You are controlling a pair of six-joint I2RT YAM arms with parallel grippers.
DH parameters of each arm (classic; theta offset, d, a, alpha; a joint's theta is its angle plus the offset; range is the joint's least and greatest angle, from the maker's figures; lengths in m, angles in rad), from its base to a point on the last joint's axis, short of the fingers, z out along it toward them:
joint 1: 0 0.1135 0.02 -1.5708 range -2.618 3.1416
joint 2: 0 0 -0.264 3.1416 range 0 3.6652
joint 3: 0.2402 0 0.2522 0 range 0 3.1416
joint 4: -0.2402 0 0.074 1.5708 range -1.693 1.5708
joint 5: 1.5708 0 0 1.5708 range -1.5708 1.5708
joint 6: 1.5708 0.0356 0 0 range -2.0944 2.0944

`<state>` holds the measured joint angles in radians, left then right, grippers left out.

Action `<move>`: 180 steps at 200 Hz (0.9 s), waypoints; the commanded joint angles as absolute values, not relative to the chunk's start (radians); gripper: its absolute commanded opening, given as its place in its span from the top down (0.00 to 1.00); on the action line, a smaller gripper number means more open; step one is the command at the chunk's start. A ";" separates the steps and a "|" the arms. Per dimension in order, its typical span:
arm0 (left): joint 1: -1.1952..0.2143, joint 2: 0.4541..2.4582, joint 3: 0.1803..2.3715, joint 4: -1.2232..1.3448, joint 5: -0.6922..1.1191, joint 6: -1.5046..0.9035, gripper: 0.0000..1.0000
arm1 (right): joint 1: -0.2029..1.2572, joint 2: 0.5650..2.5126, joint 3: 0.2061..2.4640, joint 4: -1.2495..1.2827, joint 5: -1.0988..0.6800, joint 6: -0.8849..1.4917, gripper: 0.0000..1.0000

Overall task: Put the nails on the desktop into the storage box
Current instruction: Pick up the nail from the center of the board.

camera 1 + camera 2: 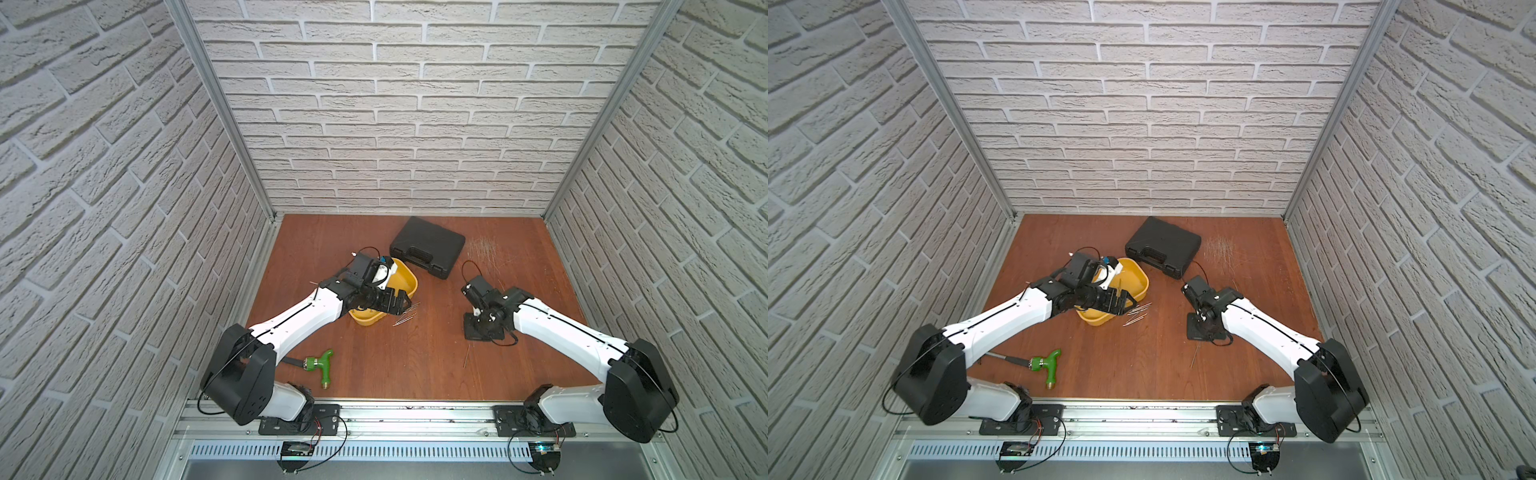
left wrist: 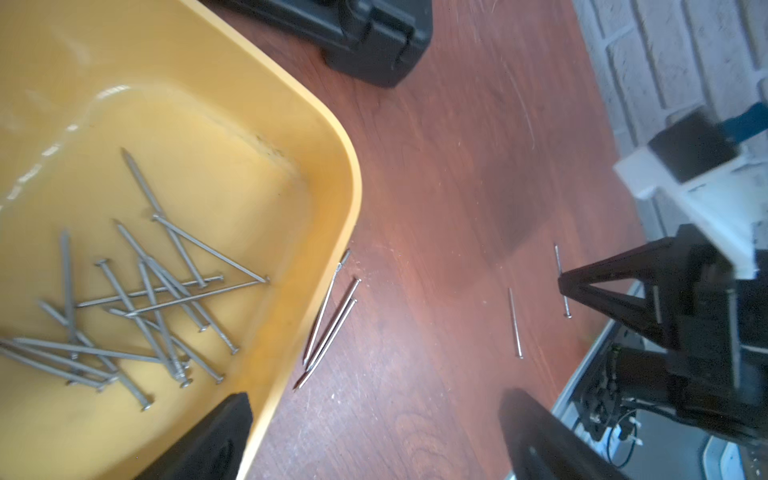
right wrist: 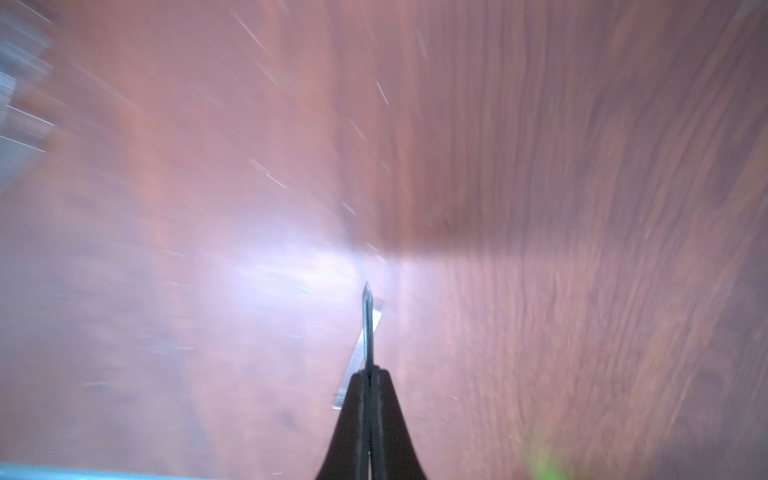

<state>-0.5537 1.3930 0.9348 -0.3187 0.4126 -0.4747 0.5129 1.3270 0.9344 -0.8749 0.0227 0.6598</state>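
now the right claw [image 3: 369,376] clenches a thin, grey, sharp-tipped nail [image 3: 367,322], the left claw [image 2: 376,401] gapes beside silvery nails [image 2: 332,323].

Left gripper [image 2: 374,399] spread wide, 1 finger [image 2: 216,436] over the storage box [image 2: 324,137] holding heaped nails [image 2: 141,307], 3 nails [image 2: 332,328] on the desktop [image 2: 436,187] between the fingers beside its rim, 1 more nail [image 2: 515,324] ahead of the other finger, black case [image 2: 365,37] far ahead.
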 commanded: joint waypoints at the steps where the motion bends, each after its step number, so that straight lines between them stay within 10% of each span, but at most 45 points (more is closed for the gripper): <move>1: -0.497 1.321 0.867 -0.120 0.546 -0.587 0.02 | 0.494 1.313 1.022 -0.829 -0.096 0.617 0.98; 57: -0.409 1.240 0.749 0.194 0.634 -0.837 0.03 | 0.516 1.427 1.125 -0.475 -0.452 0.641 0.98; 180: -0.400 1.338 0.781 0.288 0.755 -0.921 0.19 | 0.610 1.577 1.284 -0.381 -0.561 0.641 0.98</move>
<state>-0.3969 1.3403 0.7513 0.2398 0.7284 -0.9211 0.5858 1.5642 1.2537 -0.4232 -0.5209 0.6403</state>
